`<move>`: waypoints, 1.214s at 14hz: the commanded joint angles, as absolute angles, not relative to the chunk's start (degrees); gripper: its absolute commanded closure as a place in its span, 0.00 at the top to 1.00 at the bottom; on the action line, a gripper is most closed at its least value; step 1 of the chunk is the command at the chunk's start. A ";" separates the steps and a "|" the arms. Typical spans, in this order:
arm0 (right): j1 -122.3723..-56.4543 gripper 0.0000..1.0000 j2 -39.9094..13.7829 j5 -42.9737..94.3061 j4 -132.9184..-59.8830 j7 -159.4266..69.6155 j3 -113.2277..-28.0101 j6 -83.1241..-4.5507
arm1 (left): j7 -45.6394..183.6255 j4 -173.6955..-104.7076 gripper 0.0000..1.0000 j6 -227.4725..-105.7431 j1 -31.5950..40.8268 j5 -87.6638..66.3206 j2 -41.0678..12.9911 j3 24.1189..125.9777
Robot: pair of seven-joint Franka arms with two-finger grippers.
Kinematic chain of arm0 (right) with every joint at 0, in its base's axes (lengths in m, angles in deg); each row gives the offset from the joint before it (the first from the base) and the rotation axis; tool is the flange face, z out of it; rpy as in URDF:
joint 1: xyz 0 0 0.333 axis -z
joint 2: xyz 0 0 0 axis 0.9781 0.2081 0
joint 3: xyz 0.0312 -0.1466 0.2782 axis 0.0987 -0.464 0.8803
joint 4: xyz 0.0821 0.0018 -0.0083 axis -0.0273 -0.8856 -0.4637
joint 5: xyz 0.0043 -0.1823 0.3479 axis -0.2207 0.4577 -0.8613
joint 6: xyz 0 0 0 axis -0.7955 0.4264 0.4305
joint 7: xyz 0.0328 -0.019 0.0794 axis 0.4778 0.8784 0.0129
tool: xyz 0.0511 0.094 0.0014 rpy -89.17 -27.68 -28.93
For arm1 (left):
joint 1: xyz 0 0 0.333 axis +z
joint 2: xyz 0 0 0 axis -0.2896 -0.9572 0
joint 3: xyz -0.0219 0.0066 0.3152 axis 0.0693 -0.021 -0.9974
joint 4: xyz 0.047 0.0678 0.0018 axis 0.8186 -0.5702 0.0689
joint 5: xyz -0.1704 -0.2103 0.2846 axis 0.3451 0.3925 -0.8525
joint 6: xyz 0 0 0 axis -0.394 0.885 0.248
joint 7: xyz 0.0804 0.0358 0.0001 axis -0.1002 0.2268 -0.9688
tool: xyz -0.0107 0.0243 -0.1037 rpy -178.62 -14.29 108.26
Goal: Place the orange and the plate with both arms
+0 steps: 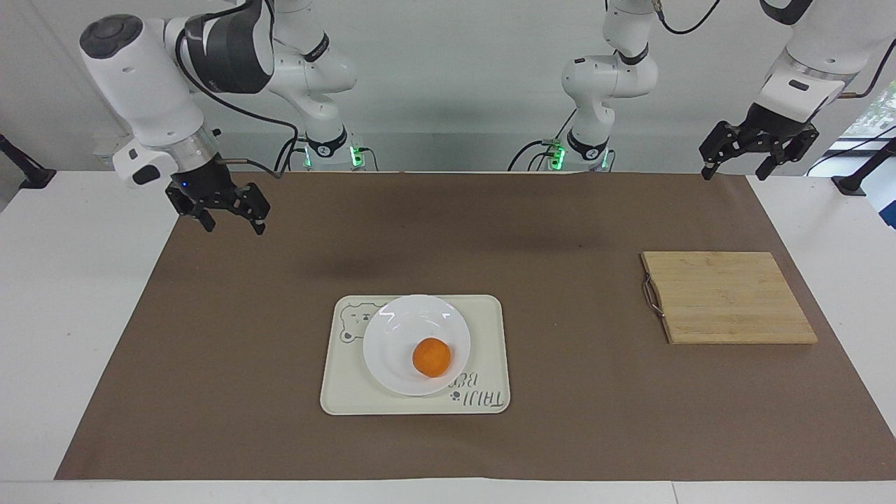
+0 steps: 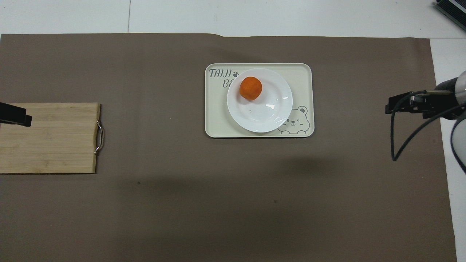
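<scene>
The orange (image 1: 430,357) lies on the white plate (image 1: 395,329), off its centre on the side farther from the robots. The plate rests on a cream tray (image 1: 486,329) with a bear drawing, mid-table. The overhead view shows the orange (image 2: 251,88), the plate (image 2: 271,114) and the tray (image 2: 304,78) the same way. My right gripper (image 1: 235,225) is open and empty, raised over the brown mat toward the right arm's end, well apart from the tray; it also shows in the overhead view (image 2: 389,108). My left gripper (image 1: 733,173) is open and empty, held high over the left arm's end, waiting.
A wooden cutting board (image 1: 728,297) with a metal handle lies toward the left arm's end of the table; the overhead view shows it too (image 2: 51,138), with the left gripper's tip (image 2: 22,118) over its edge. A brown mat (image 1: 560,420) covers the table.
</scene>
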State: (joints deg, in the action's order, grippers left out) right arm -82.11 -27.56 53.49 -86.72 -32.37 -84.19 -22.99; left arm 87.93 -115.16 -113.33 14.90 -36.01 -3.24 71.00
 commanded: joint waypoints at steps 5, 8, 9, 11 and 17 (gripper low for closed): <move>-82.03 1.00 -29.36 55.03 -77.37 -31.90 -83.53 -8.25 | 87.60 -116.66 1.00 -113.39 15.51 -36.34 -1.87 71.41; -81.60 1.00 -31.74 55.81 -80.71 -35.66 -83.71 -8.94 | 87.60 -116.66 1.00 -113.39 15.51 -36.34 -1.87 71.41; -81.07 1.00 -32.01 57.03 -81.15 -36.89 -83.53 -9.29 | 87.60 -116.66 1.00 -113.39 15.51 -36.34 -1.87 71.41; -81.06 1.00 -32.36 57.57 -81.77 -37.26 -83.53 -10.26 | 87.60 -116.66 1.00 -113.39 15.51 -36.34 -1.87 71.41; -81.06 1.00 -34.46 59.23 -85.09 -38.66 -83.45 -11.40 | 87.60 -116.58 1.00 -113.39 15.51 -36.34 -1.87 71.41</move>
State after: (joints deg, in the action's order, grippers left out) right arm -81.76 -31.23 56.66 -80.56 -36.45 -84.12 -8.99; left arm 87.93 -115.16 -113.33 14.90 -36.01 -3.24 71.00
